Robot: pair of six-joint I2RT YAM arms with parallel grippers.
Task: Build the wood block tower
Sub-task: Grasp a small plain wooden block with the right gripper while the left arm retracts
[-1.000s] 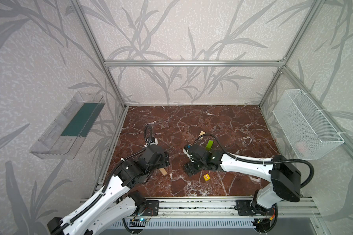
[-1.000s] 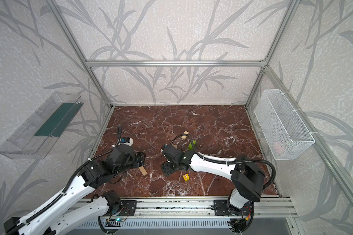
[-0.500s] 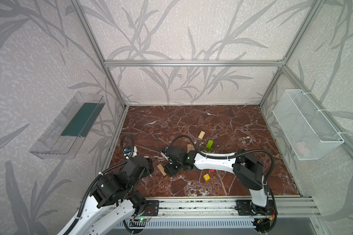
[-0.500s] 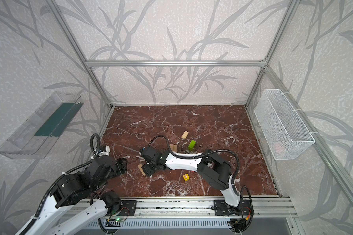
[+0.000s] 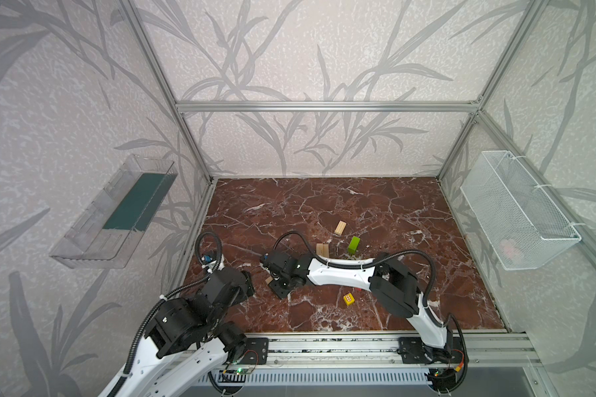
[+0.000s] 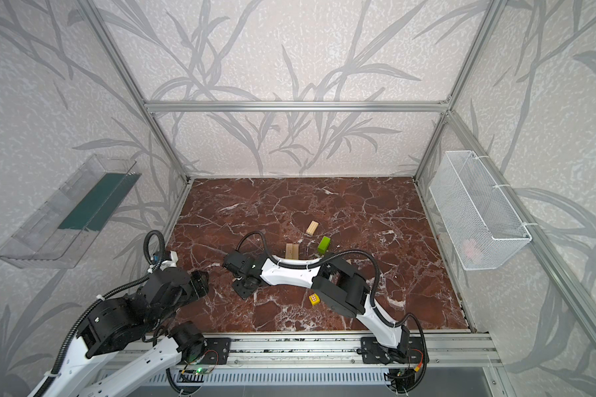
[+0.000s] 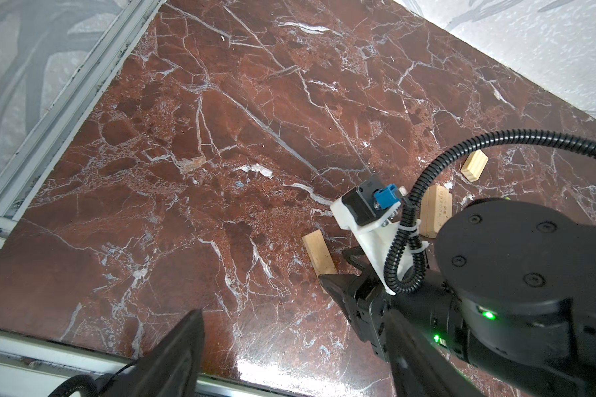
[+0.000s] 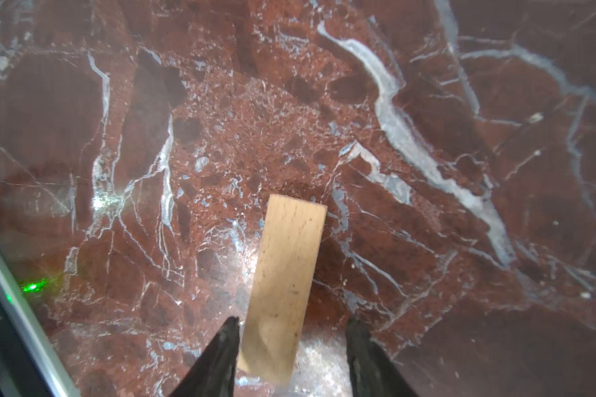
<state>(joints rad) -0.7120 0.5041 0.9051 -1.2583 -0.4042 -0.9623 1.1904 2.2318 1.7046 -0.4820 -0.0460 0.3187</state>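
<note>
Up close, at the floor's 8 o'clock edge, the left gripper (image 7: pixel 293 312) hangs over bare stone, its black tapered fingers (image 7: pixel 183 350) spread wide and empty. A yellow patterned cube (image 5: pixel 348 298) sits at 6 o'clock on the glossy, white-veined red marble floor (image 5: pixel 375 206).

Just at the left gripper's 3 o'clock, the right gripper (image 8: pixel 295 324) straddles a smooth, flat tan bar (image 8: pixel 286 268) lying on the marble. One fingertip (image 8: pixel 227 340) is at the bar's edge and the other stands clear, so the claw is unclenched.

The tower's blocks lie scattered singly. A plain tan block (image 5: pixel 322 249) rests near the centre, with a lime-green bar (image 5: pixel 353 244) at its 3 o'clock. A striped-grain tan block (image 5: pixel 340 227) lies beyond, toward 12 o'clock.

A white wire basket (image 5: pixel 516 213) hangs on the 3 o'clock wall and a clear plastic tray (image 5: pixel 93 240) on the 9 o'clock wall.
</note>
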